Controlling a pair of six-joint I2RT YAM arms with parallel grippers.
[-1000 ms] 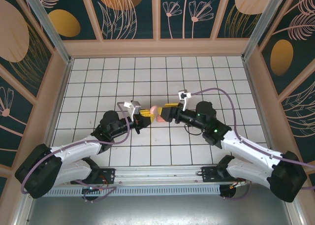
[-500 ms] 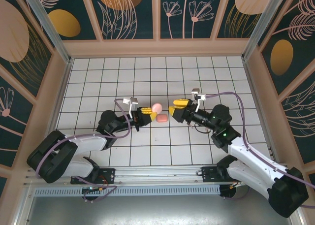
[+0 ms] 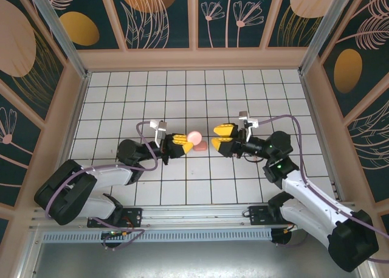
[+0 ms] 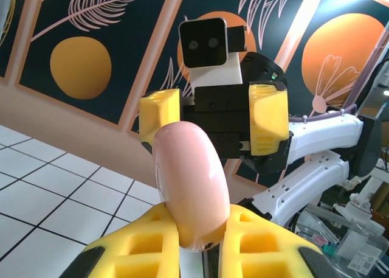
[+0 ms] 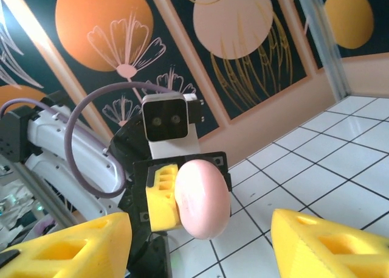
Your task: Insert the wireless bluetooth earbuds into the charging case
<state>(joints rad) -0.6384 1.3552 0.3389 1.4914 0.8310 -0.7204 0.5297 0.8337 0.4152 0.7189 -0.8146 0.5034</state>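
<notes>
A white tiled surface lies inside dark teal wall panels painted with orange discs and pale flowers. Left of centre, the left pincer is clamped tight on a pale pink round glossy pod, whose free end points toward the other arm. Just beside and below it in the top view is a coral rounded-rectangular pod, close to the yellow fingertips; contact cannot be judged. Further right, the right pincer faces the pink pod with jaws spread wide, gripping nothing and apart from it. Where the wireless bluetooth earbuds are cannot be told.
</notes>
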